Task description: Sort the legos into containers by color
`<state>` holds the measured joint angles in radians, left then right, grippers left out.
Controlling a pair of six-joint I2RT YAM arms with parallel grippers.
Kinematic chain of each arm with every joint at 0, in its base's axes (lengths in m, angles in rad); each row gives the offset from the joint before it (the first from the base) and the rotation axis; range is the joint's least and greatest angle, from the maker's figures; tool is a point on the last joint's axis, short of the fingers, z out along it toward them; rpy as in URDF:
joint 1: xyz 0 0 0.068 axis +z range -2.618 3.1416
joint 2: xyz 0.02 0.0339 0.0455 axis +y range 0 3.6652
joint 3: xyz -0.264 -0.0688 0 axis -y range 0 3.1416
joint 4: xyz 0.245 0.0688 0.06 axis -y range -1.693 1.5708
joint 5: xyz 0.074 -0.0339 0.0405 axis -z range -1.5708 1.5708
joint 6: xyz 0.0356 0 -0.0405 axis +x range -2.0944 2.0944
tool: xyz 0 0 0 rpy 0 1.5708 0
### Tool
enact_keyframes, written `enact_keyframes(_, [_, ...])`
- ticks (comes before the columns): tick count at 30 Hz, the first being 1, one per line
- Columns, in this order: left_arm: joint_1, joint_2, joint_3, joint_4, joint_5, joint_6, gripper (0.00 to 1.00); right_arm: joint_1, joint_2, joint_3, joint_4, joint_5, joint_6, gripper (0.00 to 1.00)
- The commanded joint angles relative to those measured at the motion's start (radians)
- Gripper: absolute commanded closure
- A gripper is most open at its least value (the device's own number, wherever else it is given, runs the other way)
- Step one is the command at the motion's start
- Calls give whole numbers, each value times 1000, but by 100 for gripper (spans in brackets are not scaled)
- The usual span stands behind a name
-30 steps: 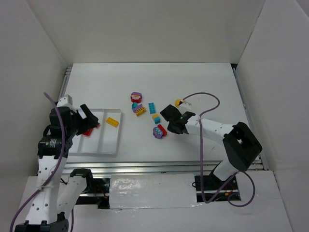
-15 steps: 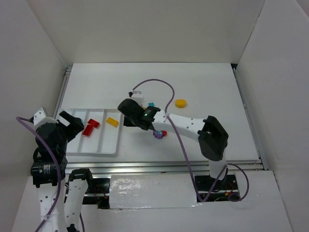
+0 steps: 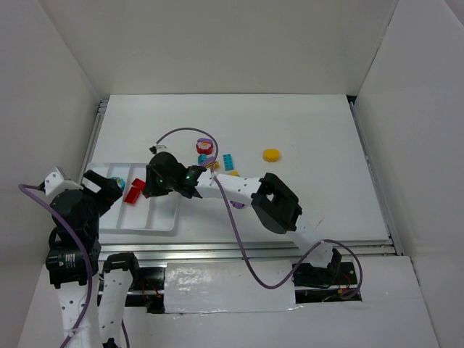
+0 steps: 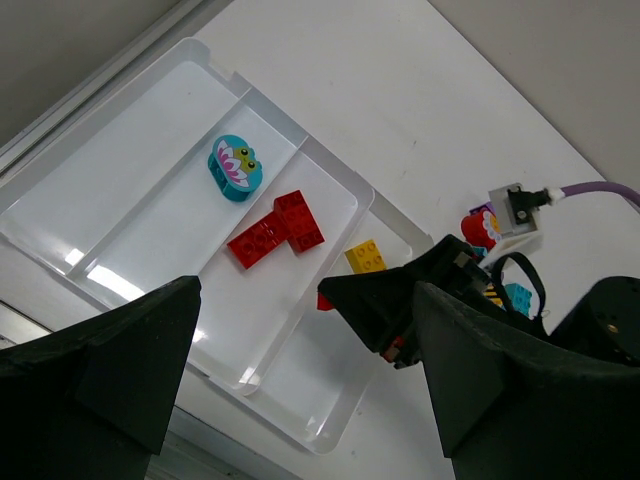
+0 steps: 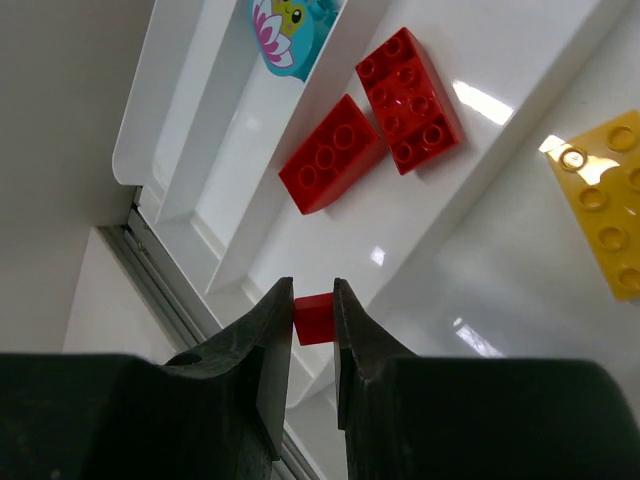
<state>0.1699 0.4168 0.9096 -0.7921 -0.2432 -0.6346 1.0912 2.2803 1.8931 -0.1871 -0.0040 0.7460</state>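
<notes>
The white tray lies at the left. Its compartments hold a teal brick, two red bricks and a yellow brick, each colour in its own. My right gripper reaches over the tray and is shut on a small red brick, held above the tray's middle by the red bricks. My left gripper is open and empty, above the tray's left edge. Loose bricks lie right of the tray: a red and purple round one, a teal one and a yellow round one.
The right arm's forearm and purple cable stretch across the table from the right, over more loose bricks. A metal rail runs along the table's near edge. White walls close in the left, back and right.
My right arm swung left from the loose bricks to over the tray, carrying the small red brick. My left arm drew back off the tray, to the left and nearer.
</notes>
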Motion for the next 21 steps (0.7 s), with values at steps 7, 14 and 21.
enact_keyframes(7, [6, -10, 5, 27, 5, 4, 1, 24, 146, 207, 34, -94, -33, 90])
enact_keyframes(14, [6, -9, 5, 31, 13, 7, 0, 21, 191, 299, -15, -99, -63, 56])
enact_keyframes(21, [6, -6, 6, 27, 4, 4, 0, 13, 141, 272, -37, -56, -105, 36])
